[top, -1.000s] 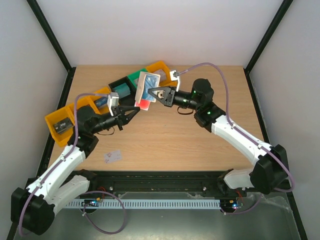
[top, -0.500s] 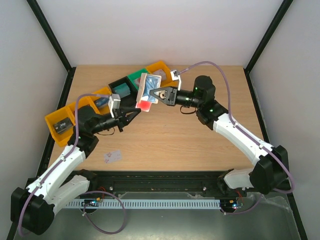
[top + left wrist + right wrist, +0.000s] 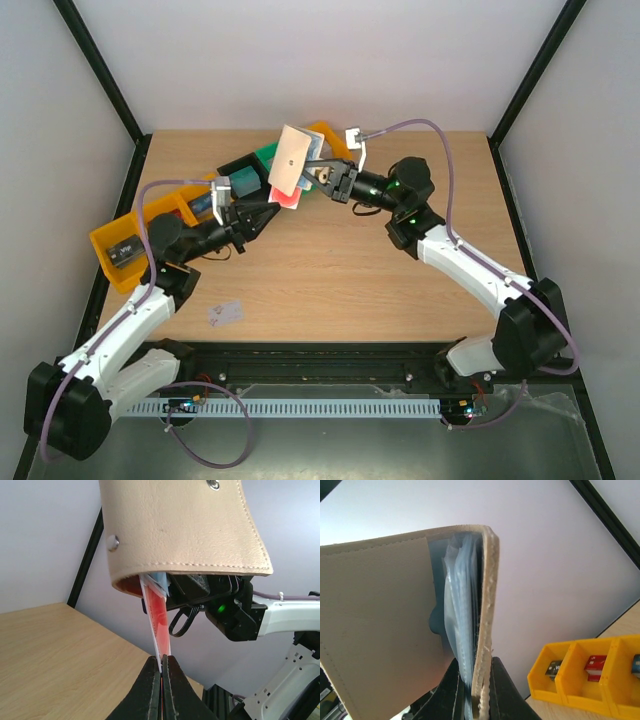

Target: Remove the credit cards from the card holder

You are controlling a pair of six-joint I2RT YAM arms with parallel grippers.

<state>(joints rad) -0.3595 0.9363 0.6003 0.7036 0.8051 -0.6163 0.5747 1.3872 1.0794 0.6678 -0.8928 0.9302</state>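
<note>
Since a moment ago the card holder (image 3: 291, 158) has swung up, turning its beige back to the overhead camera. At front left a loose card (image 3: 226, 313) lies on the table by my left arm. My left gripper (image 3: 161, 667) is pressed together on the bottom edge of a red credit card (image 3: 156, 622), which hangs partly out of the holder, held in the air over the table's far side. My right gripper (image 3: 472, 682) pinches the holder's edge. Pulling off-line could bend the card, slip it from that thin bite, or drag the holder free. The beige cover hides how many cards remain.
</note>
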